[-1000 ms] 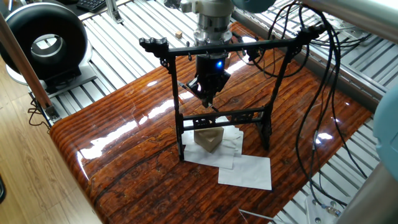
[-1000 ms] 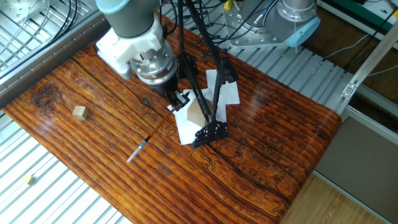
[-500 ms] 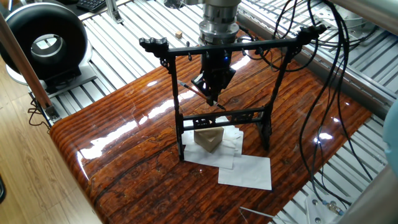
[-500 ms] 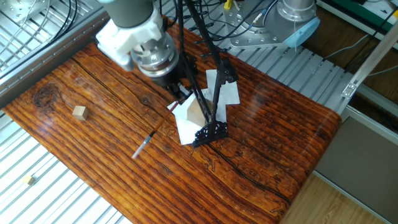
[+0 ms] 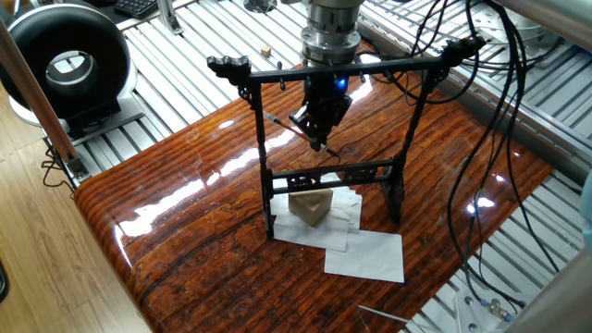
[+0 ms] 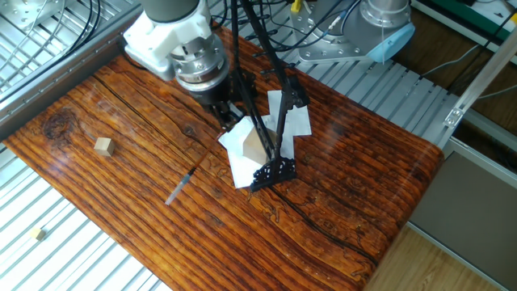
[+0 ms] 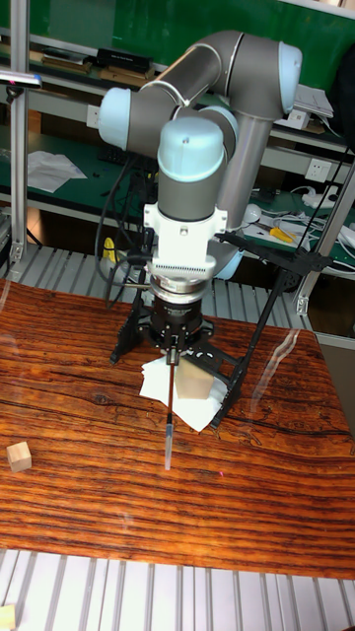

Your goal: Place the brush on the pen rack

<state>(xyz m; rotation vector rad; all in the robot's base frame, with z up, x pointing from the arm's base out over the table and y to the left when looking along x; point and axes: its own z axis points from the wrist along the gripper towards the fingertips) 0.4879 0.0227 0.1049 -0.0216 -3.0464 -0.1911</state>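
Note:
The pen rack (image 5: 333, 68) is a tall black frame standing on white paper; it also shows from above (image 6: 273, 129) and behind the arm (image 7: 258, 330). My gripper (image 5: 319, 141) hangs just behind the rack's crossbar, shut on the upper end of the brush (image 5: 282, 127). The thin dark shaft slants down away from the fingers, its pale tip over the bare wood (image 6: 174, 196). In the tall view the brush (image 7: 169, 414) hangs from the gripper (image 7: 174, 357) with its tip well above the table, in front of the rack.
White paper sheets (image 5: 365, 252) and a tan wedge block (image 5: 311, 207) lie under the rack. A small wooden cube (image 6: 102, 145) sits on the wooden table (image 5: 176, 240). Black cables (image 5: 481, 139) hang at the right; a round black device (image 5: 65, 60) stands off the table.
The gripper, still holding the brush, has shifted slightly right and back behind the rack's crossbar. The brush swung a little with it; the rack has not moved.

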